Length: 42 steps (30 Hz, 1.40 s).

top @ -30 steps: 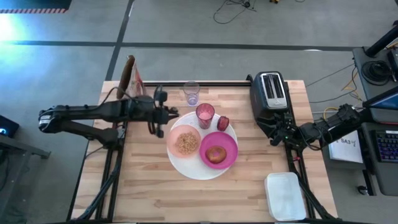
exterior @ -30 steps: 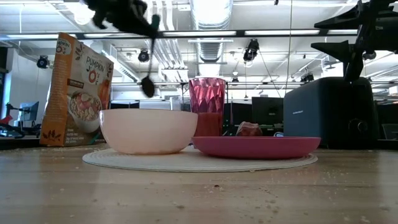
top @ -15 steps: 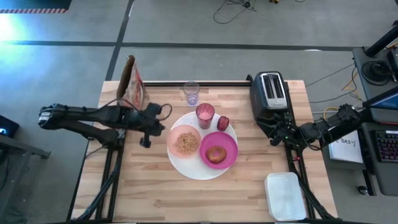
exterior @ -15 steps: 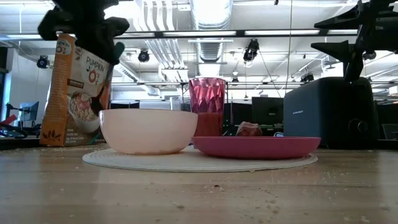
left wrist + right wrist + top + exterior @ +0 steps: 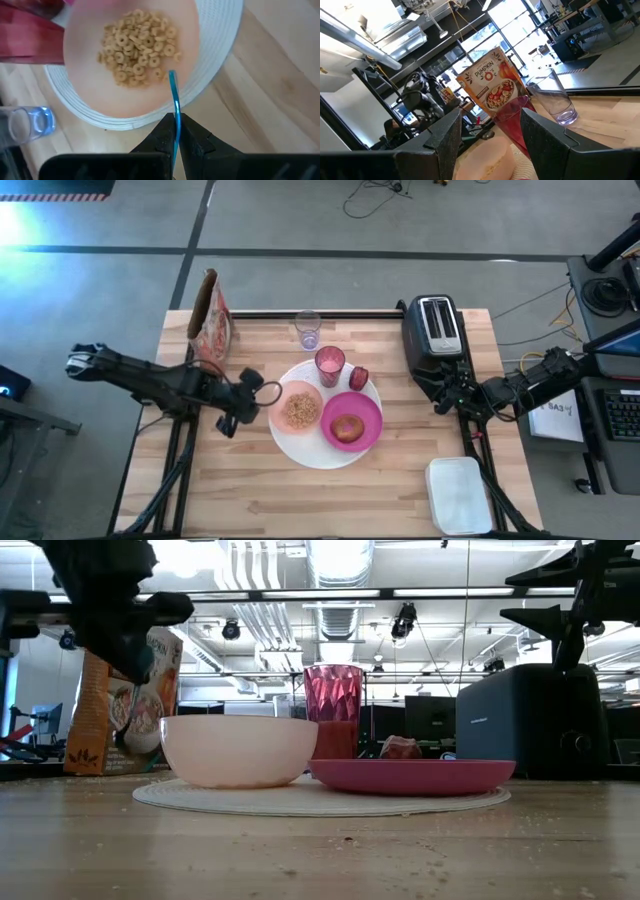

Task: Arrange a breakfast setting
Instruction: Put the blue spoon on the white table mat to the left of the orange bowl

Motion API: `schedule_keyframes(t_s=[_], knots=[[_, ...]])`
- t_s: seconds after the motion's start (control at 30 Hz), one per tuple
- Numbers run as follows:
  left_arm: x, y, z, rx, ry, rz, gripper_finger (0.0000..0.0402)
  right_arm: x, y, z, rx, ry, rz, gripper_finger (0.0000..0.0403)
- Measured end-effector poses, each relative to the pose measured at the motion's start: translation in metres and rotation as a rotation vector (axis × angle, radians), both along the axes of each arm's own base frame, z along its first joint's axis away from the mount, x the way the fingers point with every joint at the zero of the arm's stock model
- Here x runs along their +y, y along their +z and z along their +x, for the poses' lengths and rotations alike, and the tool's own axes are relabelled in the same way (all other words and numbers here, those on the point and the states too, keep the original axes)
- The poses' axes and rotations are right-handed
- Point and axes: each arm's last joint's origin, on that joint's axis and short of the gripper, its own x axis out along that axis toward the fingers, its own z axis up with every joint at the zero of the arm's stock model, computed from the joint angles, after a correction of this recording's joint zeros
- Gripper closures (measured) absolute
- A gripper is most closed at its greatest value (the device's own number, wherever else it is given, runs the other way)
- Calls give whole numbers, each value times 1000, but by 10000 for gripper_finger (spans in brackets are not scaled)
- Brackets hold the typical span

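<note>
While the left hand (image 5: 243,402) gripped the teal-handled spoon (image 5: 174,112), it hung left of centre in the high frame, just beside the pale pink bowl (image 5: 296,407).
Bowl held cereal and sat on the large white round plate (image 5: 310,450) at mid-bench (image 5: 250,490), with the magenta plate (image 5: 350,420) carrying the brown bun (image 5: 347,428). Right hand (image 5: 440,392) was open at frame right, below the black toaster (image 5: 434,326).
</note>
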Motion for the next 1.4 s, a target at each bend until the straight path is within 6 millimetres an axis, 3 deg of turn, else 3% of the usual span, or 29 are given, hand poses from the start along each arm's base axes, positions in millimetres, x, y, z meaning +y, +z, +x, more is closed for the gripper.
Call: schedule_keyframes(t_s=[0.43,0.77,1.4], knots=[[-7,-16,5,-119,-20,97,401,0,0,0,0,0,0,211],[-6,-43,1,-144,-42,129,401,0,0,0,0,0,0,211],[-26,-59,-10,-118,-229,154,401,0,0,0,0,0,0,211]])
